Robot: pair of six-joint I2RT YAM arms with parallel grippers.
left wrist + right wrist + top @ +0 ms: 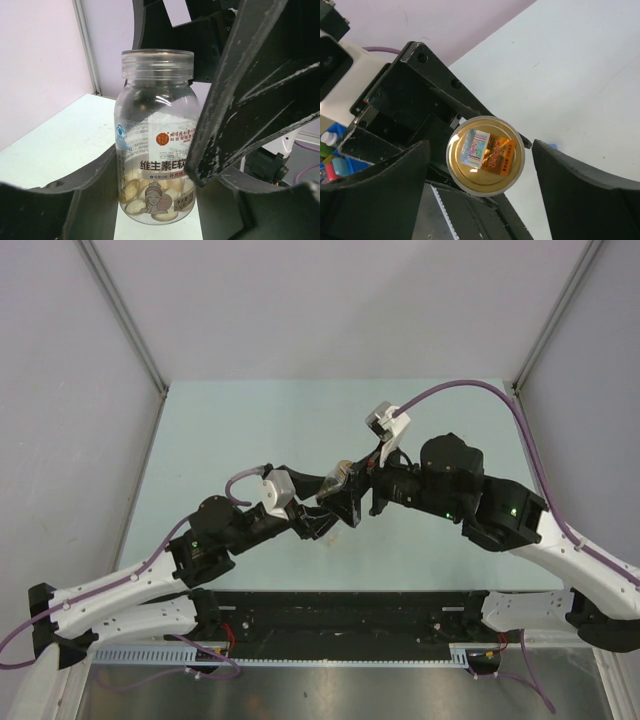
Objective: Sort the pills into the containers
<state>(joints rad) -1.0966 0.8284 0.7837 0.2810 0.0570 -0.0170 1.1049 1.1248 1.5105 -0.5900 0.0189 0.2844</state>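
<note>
A clear round jar [155, 125] with a clear screw cap and a Chinese label has my left gripper [156, 167] shut on its lower body. Pale yellow-tan pills [135, 192] lie heaped at its bottom. From above, the jar [338, 478] hangs over the table's middle, tilted toward the right arm. My right gripper [480, 145] faces the cap end-on. The jar [485, 155] shows a gold seal with a sticker there. Both right fingers [560, 185] stand off the cap with gaps on either side, so it is open. My left gripper [330, 502] and right gripper [372, 485] nearly meet.
The pale green table [250, 420] lies below both arms, with grey walls on either side and behind. A black rail [340, 615] runs along the near edge between the arm bases. A small blue bit [550, 146] shows just behind the right finger.
</note>
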